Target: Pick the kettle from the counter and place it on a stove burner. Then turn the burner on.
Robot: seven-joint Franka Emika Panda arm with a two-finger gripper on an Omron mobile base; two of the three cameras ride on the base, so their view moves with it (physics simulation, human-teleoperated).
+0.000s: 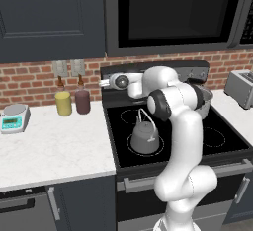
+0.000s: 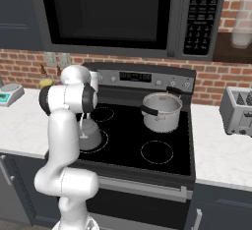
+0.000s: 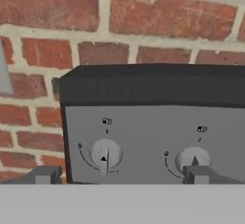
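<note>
The small dull-grey kettle stands upright on the large outlined stove burner at the front left of the black cooktop, apart from my hand. My gripper is raised above the cooktop's back left and faces the stove's back control panel. It is open, with nothing between its fingertips. The left knob sits between the fingertips, and the right knob is just above the right one. The white counter lies left of the stove.
A shiny steel pot sits on the back right burner. A toaster stands on the right counter. A yellow canister, a maroon canister and a scale stand on the left counter. A microwave hangs overhead.
</note>
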